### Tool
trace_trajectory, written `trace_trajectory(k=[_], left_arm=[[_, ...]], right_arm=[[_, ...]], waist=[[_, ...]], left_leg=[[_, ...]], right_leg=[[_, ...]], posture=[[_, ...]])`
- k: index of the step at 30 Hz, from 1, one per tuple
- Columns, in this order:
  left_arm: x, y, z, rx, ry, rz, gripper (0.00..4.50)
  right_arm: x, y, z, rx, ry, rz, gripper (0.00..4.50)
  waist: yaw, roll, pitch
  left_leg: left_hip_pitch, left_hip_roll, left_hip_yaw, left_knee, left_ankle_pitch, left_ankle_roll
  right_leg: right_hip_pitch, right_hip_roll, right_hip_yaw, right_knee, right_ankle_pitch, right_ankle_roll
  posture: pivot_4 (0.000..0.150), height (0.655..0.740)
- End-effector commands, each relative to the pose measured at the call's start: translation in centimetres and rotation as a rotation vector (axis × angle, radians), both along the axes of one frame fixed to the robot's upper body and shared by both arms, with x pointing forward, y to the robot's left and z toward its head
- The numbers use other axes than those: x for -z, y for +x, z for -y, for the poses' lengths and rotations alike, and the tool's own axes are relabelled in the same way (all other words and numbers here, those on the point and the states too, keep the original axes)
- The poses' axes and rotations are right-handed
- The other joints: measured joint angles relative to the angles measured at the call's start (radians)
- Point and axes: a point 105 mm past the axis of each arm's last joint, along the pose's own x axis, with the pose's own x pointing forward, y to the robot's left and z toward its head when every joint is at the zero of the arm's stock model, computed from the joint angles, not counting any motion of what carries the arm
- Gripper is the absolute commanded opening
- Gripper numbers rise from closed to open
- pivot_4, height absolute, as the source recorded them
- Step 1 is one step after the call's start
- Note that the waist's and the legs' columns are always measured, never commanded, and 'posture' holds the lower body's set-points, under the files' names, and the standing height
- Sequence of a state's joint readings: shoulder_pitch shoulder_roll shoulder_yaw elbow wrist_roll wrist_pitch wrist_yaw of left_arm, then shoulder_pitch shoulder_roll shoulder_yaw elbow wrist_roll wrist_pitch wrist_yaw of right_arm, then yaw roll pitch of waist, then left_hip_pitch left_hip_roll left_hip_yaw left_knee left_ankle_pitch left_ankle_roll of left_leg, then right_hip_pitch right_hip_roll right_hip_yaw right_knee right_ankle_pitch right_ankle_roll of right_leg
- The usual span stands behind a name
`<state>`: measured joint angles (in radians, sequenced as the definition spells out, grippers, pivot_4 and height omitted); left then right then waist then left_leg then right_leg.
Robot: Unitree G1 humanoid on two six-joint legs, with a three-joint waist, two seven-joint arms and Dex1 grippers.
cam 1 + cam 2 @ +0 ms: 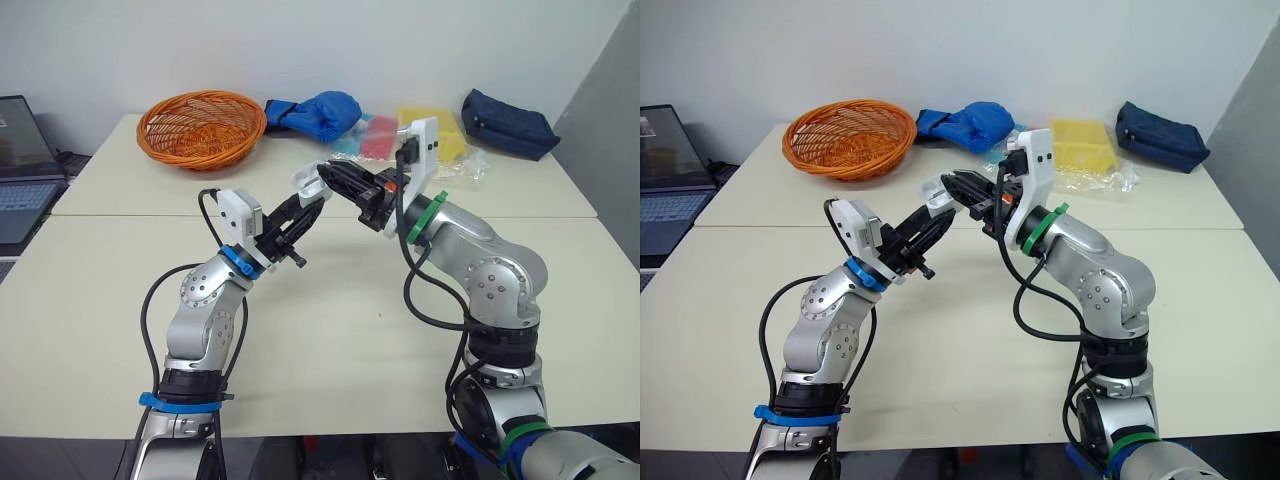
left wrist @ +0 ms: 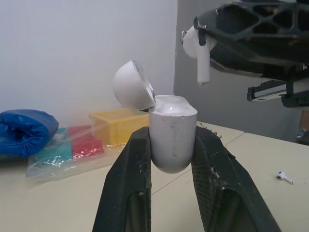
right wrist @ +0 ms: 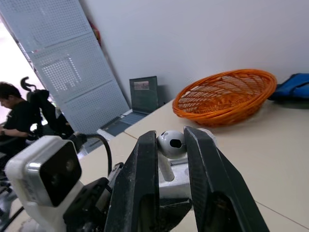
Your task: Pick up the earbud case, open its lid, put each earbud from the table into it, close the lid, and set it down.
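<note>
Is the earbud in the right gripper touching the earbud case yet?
Apart. In the left wrist view the earbud held by the right gripper hangs above the open earbud case, with wall showing between its stem and the case.

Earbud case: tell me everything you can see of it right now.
The earbud case is glossy white plastic, rounded and slightly scuffed. It is held in the air above the table, clamped at its sides by the left gripper. Its domed lid is hinged open and tilted back. An earbud held by the right gripper hangs just above, not touching.
</note>
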<state>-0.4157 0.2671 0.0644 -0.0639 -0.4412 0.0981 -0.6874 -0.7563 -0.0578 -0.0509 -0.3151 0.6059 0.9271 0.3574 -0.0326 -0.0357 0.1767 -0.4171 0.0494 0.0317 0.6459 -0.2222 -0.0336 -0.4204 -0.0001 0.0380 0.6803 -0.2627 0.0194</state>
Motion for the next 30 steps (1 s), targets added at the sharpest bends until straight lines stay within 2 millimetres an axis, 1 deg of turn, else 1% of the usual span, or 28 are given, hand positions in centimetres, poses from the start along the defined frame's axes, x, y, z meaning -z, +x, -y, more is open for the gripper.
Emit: trace_trajectory(k=[1, 4, 10, 17, 23, 30], left_arm=[[-1.5, -0.4, 0.4, 0.009, -0.004, 0.07, 0.77], [-1.6, -0.4, 0.5, 0.012, -0.003, 0.073, 0.77], [-1.6, -0.5, 0.6, 0.018, 0.002, 0.074, 0.77], [-1.6, -0.6, 0.7, 0.018, -0.001, 0.074, 0.77], [-1.6, -0.6, 0.7, 0.02, 0.0, 0.074, 0.77], [-1.7, -0.6, 0.7, 0.015, -0.002, 0.076, 0.77]], right_arm=[[-0.7, -0.9, -0.8, -0.022, 0.003, 0.084, 0.41], [-0.7, -0.8, -1.3, -0.024, 0.012, 0.093, 0.41], [-1.1, -0.3, -1.6, -0.011, 0.018, 0.117, 0.41], [-0.1, 0.3, -1.8, 0.008, -0.023, 0.124, 0.41], [0.1, 0.1, -2.1, -0.006, -0.029, 0.125, 0.41], [1.0, 0.1, -2.3, -0.003, -0.063, 0.12, 0.41]], waist=[[-0.001, 0.0, 0.0], [0.0, 0.0, 0.0], [0.001, 0.0, 0.0], [0.001, 0.0, 0.0], [0.001, 0.0, 0.0], [0.001, 0.0, 0.0]], left_leg=[[0.0, 0.0, 0.0, 0.0, 0.0, 0.0], [0.0, 0.0, 0.0, 0.0, 0.0, 0.0], [0.0, 0.0, 0.0, 0.0, 0.0, 0.0], [0.0, 0.0, 0.0, 0.0, 0.0, 0.0], [0.0, 0.0, 0.0, 0.0, 0.0, 0.0], [0.0, 0.0, 0.0, 0.0, 0.0, 0.0]], right_leg=[[0.0, 0.0, 0.0, 0.0, 0.0, 0.0], [0.0, 0.0, -0.001, 0.0, 0.0, 0.0], [0.0, 0.0, 0.0, 0.0, 0.0, 0.0], [0.0, 0.0, 0.0, 0.0, 0.0, 0.0], [0.0, 0.0, 0.0, 0.0, 0.0, 0.0], [0.0, 0.0, 0.0, 0.0, 0.0, 0.0]], posture=[[0.15, 0.74], [0.15, 0.74], [0.15, 0.74], [0.15, 0.74], [0.15, 0.74], [0.15, 0.74]])
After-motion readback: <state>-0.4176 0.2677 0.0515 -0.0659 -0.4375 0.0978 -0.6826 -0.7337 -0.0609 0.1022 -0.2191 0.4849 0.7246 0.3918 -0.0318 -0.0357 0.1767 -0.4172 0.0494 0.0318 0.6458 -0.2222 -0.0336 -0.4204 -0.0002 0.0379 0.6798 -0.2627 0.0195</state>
